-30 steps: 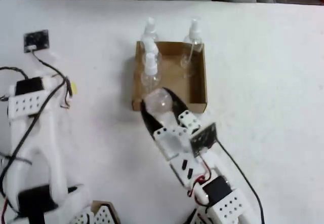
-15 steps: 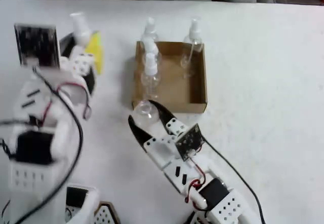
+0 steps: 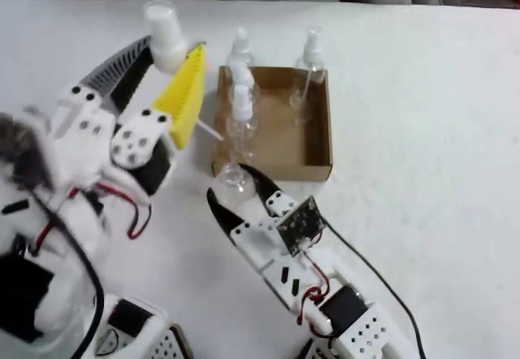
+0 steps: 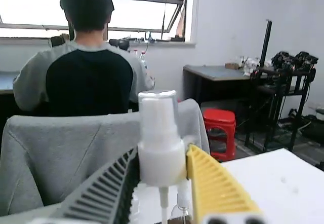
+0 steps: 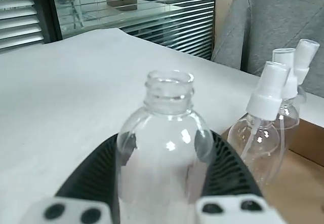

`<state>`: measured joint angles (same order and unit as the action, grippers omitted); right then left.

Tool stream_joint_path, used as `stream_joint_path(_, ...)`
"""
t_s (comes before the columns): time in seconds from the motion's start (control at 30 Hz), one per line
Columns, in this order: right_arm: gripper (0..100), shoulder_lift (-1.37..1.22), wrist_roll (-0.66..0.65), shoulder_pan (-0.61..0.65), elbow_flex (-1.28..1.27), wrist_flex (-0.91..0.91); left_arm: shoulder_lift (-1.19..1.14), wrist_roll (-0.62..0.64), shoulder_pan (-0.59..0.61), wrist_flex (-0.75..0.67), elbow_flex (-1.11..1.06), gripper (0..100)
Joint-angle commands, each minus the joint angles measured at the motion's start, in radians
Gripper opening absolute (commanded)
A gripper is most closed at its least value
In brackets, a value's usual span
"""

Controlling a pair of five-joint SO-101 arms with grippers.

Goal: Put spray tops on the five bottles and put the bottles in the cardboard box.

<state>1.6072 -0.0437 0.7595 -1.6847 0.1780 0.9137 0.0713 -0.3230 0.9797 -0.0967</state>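
Four capped bottles (image 3: 242,111) stand in the box (image 3: 280,140), three in a row along one side and one at the other side. I cannot tell whether the farthest one is fully inside. So most of the task looks done.

The fifth bottle (image 3: 234,177) has no top and its neck is open. The right gripper (image 3: 230,182) grasps it around the body, just outside the near wall of the box, above the table (image 3: 422,91). The left gripper (image 3: 168,41) is clenched on the spray top (image 3: 165,26) and holds it up beside the box's far corner, apart from the bottle.

As I judge, what is left is to bring the top over the open neck, fasten it, and then put this bottle in the box.
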Motion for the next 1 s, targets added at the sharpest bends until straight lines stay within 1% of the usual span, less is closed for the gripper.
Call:
stream_joint_path(0.0,1.6,0.018,-0.012,0.005,-0.011,0.002,-0.056,0.012,-0.018,0.052,0.078,12)
stream_joint_path(0.17,1.6,0.018,-0.012,0.004,-0.011,0.005,-0.064,0.015,-0.021,0.103,0.077,12)
stream_joint_path(0.3,1.6,0.018,-0.014,0.004,-0.011,0.005,-0.062,0.012,-0.070,0.132,0.037,12)
stream_joint_path(0.4,1.6,0.018,-0.014,0.004,-0.011,0.007,-0.061,0.012,-0.096,0.100,-0.046,12)
stream_joint_path(0.57,1.6,0.018,-0.014,0.004,-0.011,0.007,-0.059,0.011,-0.087,0.015,-0.129,12)
stream_joint_path(0.7,1.6,0.016,-0.014,0.004,-0.011,0.008,-0.059,0.011,-0.067,-0.017,-0.132,12)
stream_joint_path(0.97,1.6,0.016,-0.014,0.004,-0.011,0.008,-0.059,0.011,-0.067,-0.021,-0.132,12)
